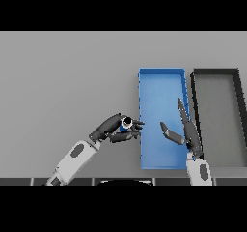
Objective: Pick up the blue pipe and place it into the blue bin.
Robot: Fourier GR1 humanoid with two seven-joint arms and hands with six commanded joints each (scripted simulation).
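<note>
A small blue pipe (125,125) with a dark open end sits in my left hand (114,128), whose fingers and thumb curl round it. The hand holds it just left of the blue bin (161,79), close to the bin's left wall. The bin is a long rectangular tray in the middle right of the table. My right hand (187,131) hovers over the bin's right side with its fingers straight and its thumb spread, holding nothing.
A dark grey bin (214,72) of similar shape stands directly right of the blue bin, their walls nearly touching. Grey table surface (67,76) stretches to the left and behind.
</note>
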